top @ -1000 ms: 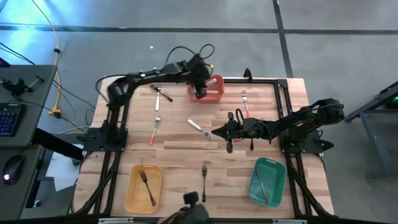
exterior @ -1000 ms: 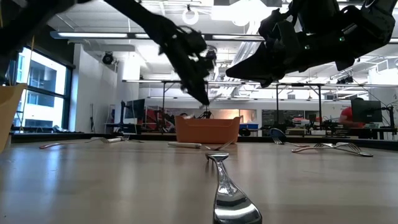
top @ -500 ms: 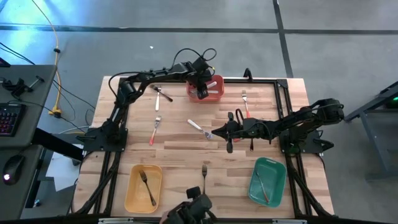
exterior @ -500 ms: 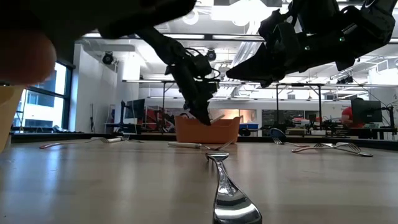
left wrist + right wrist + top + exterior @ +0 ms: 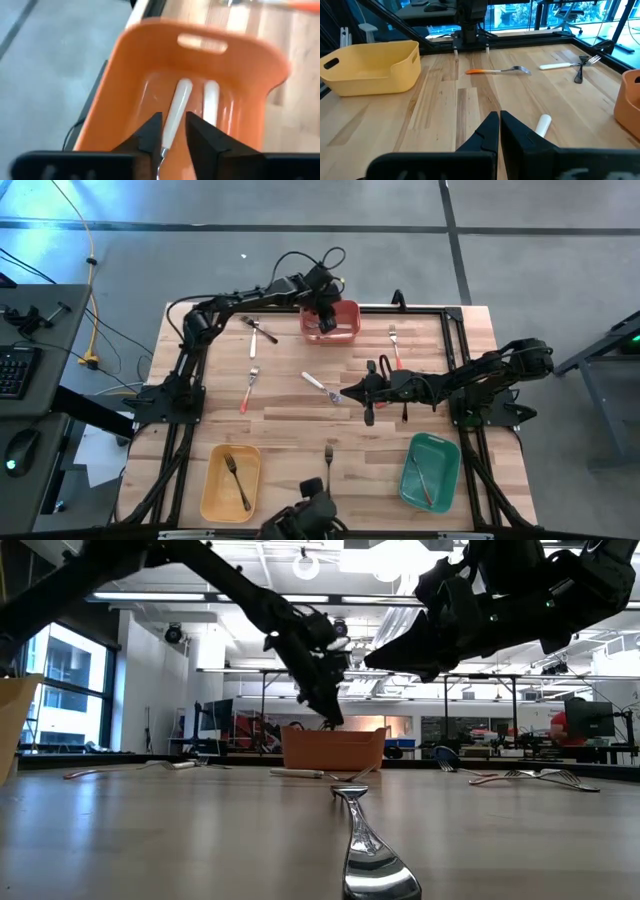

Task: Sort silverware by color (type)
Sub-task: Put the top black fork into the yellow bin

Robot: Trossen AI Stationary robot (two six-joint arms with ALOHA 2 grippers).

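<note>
The red bin (image 5: 333,323) stands at the table's far edge, and my left gripper (image 5: 325,308) hangs over it, pointing down into it. In the left wrist view two white-handled pieces of silverware lie side by side in the bin (image 5: 125,90). The nearer white handle (image 5: 176,107) runs between my left gripper's (image 5: 174,125) open fingers, with a thin gap on either side. My right gripper (image 5: 366,397) hovers shut over the table's middle, holding nothing; the right wrist view shows it (image 5: 499,122) above bare wood.
Loose silverware lies on the wood: a red-handled fork (image 5: 248,388), a white-handled piece (image 5: 318,383), a black-handled one (image 5: 262,330), another red-handled fork (image 5: 395,345) and a fork (image 5: 328,463) near the front edge. The yellow bin (image 5: 230,482) and the green bin (image 5: 430,472) each hold one piece.
My left gripper has dipped a little over the red bin, bringing the white-handled piece into it. My right arm has kept still.
</note>
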